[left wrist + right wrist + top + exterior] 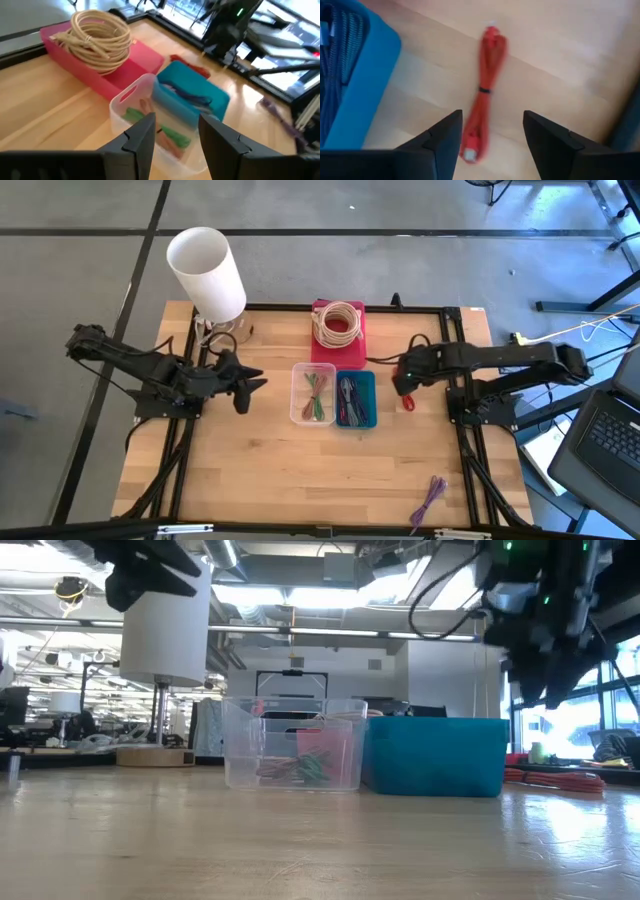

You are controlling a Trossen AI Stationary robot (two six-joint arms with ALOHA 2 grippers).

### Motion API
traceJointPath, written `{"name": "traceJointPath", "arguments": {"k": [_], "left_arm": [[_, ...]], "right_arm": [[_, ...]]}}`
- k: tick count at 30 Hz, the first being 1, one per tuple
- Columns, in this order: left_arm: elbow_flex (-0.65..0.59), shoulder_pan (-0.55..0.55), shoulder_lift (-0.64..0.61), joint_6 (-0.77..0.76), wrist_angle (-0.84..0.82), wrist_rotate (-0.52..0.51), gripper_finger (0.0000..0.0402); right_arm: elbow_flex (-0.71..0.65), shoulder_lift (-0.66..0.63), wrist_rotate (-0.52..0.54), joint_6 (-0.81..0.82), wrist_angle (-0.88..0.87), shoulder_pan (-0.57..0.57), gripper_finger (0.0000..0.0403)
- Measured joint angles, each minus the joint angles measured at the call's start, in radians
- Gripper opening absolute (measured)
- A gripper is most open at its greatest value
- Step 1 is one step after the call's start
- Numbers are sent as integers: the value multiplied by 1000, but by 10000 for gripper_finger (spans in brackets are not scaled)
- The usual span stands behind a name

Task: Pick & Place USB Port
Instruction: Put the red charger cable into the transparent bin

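Right gripper (490, 137) spread open, released above red cable (482, 95) near table's (250, 480) right edge, beside blue bin (357, 402). Left gripper (175, 137) parted, empty.

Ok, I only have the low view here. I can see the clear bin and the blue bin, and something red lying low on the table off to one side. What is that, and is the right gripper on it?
Observer: It is a red cable, bundled with a dark tie, lying on the bare table beside the blue bin. The right gripper hangs over it with its jaws open, one finger on each side, not gripping.
Operator: What is in the blue bin?
Observer: Dark bluish cables.
Operator: And the left arm?
Observer: The left gripper waits near the clear bin, holding nothing.
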Motion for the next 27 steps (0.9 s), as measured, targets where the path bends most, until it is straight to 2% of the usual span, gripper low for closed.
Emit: {"name": "traceJointPath", "arguments": {"k": [5, 13, 18, 22, 27], "left_arm": [[0, 0, 0, 3, 54, -1, 143], [0, 0, 0, 3, 81, -14, 143], [0, 0, 0, 3, 119, -46, 143], [0, 0, 0, 3, 139, -60, 143], [0, 0, 0, 3, 150, -63, 143]], "right_arm": [[-133, 28, -10, 5, 222, 0, 215], [-285, 98, -14, 13, 448, 0, 216], [-328, 148, -7, 17, 531, 1, 204], [-327, 161, 3, 17, 524, 1, 150], [-320, 133, -6, 26, 508, 0, 31]]}}
